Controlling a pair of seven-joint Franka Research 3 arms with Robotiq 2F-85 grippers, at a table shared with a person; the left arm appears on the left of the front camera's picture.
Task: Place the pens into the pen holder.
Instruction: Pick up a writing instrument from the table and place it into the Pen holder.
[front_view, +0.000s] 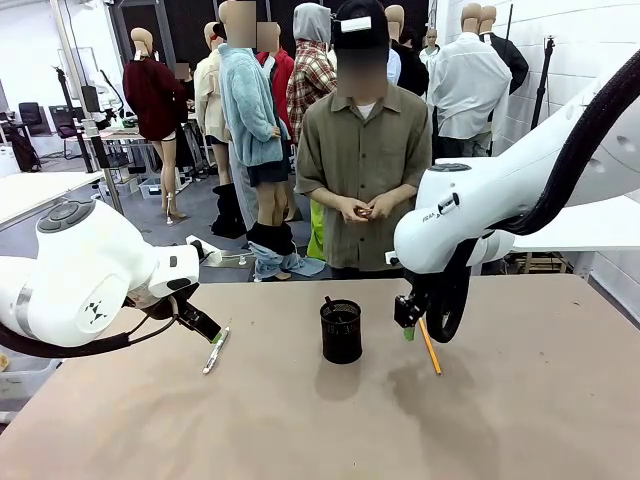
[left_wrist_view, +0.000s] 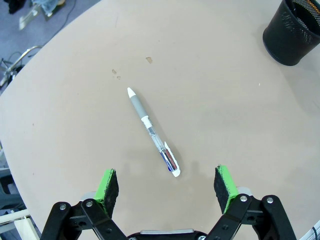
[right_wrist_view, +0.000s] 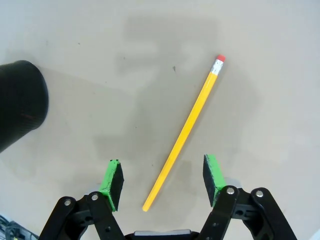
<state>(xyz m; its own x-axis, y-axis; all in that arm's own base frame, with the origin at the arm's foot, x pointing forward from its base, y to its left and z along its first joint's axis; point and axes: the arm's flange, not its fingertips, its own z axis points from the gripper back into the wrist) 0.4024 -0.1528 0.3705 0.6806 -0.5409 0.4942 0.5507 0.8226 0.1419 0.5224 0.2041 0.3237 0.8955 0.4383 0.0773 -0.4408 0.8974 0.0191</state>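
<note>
Right gripper (right_wrist_view: 162, 172), spread astride the pencil (right_wrist_view: 187, 130) at lower centre, should drop squarely before pinching; left gripper (left_wrist_view: 166, 181) spread too.

One table (front_view: 300, 420). On it lie two writing sticks: one whitish-silver pen (left_wrist_view: 152, 134) and one yellow pencil (right_wrist_view: 183, 136) with one pink eraser end. One black mesh pen holder (front_view: 341, 333) – one dark tip (front_view: 327, 299) shows above its rim. Two grippers – the left gripper (left_wrist_view: 166, 186) and the right gripper (right_wrist_view: 163, 176). One person (front_view: 365, 150) at the far side.
</note>
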